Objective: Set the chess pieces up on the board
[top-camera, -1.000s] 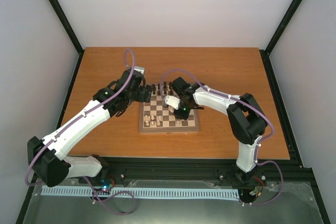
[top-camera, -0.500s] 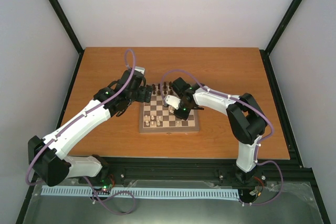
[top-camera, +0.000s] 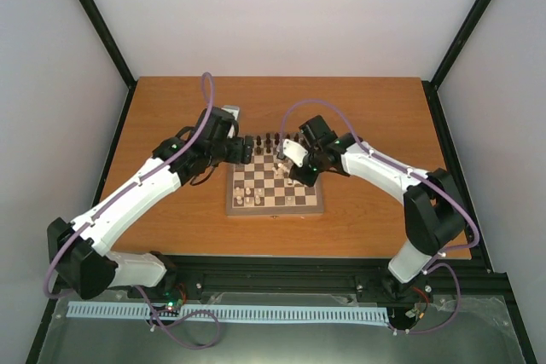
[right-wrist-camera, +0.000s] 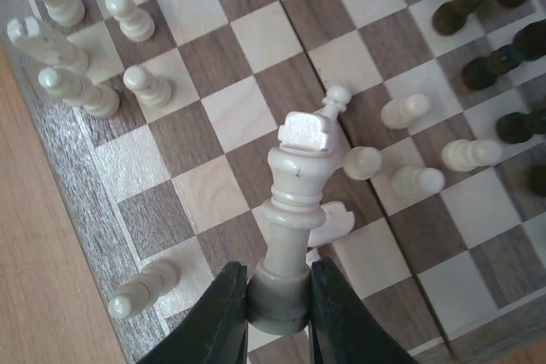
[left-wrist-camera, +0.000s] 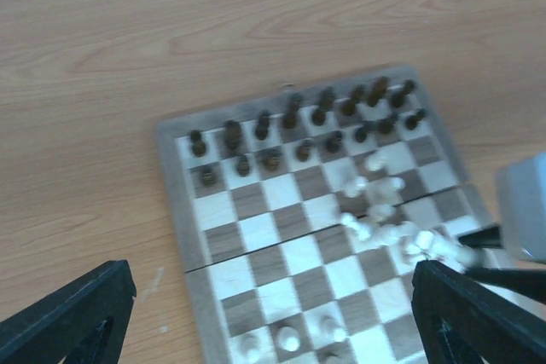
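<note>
The board (top-camera: 275, 208) lies mid-table. Dark pieces (top-camera: 269, 140) stand in its far rows, and some cream pieces (top-camera: 247, 197) stand near its front left. My right gripper (top-camera: 287, 159) hovers over the board's far middle. In the right wrist view it (right-wrist-camera: 279, 306) is shut on the base of a cream king (right-wrist-camera: 294, 185), above several cream pieces (right-wrist-camera: 409, 181) lying loose. My left gripper (top-camera: 242, 153) is at the board's far left corner. In the left wrist view it (left-wrist-camera: 273, 330) is open and empty above the board (left-wrist-camera: 175, 210), with dark rows (left-wrist-camera: 299, 117) and a cream heap (left-wrist-camera: 384, 219) in sight.
The wooden table (top-camera: 367, 108) extends around the board. Black frame posts and pale walls enclose it. The two arms nearly meet above the board's far edge. A grey part of the right arm (left-wrist-camera: 522, 210) shows at the right edge of the left wrist view.
My right gripper has moved up and toward the board's far side with the cream king, its arm stretching out. My left gripper has shifted slightly to the right.
</note>
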`<action>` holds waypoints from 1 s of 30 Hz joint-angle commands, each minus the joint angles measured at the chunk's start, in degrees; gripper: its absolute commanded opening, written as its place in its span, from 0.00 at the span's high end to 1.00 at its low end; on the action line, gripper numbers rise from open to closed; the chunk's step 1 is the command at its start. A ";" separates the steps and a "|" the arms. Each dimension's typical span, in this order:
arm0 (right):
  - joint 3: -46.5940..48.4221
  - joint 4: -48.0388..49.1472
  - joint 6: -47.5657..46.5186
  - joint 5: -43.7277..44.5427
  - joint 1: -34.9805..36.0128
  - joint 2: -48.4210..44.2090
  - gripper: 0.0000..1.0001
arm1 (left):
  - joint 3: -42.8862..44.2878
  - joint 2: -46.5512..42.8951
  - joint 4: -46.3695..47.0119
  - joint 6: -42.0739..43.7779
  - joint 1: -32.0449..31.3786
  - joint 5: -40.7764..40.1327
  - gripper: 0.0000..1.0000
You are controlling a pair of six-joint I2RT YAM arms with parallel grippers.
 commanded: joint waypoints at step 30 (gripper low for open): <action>-5.33 5.02 2.83 -21.71 -7.78 -17.85 0.86 | -2.86 9.89 24.96 -24.31 1.12 49.49 0.62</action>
